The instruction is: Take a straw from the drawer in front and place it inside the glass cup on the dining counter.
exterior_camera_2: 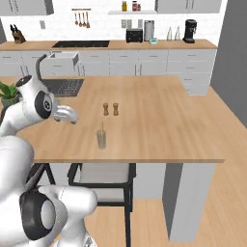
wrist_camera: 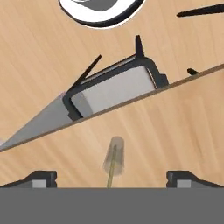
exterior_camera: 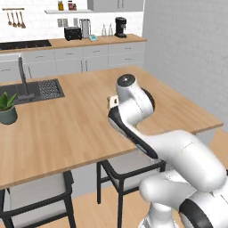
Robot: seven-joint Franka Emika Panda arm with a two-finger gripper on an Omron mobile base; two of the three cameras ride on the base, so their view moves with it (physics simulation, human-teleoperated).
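The gripper hangs wide apart above the glass cup, its 2 fingertips touching nothing. The straw stands inside the cup on the dining counter.

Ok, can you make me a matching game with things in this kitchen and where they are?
Things:
1. straw
2. plant
3. shakers
4. coffee machine

Places:
A. on the back worktop by the wall
B. standing in the glass cup
C. beside the sink
D. side by side in the middle of the dining counter

Pairs: 1-B, 2-C, 3-D, 4-A
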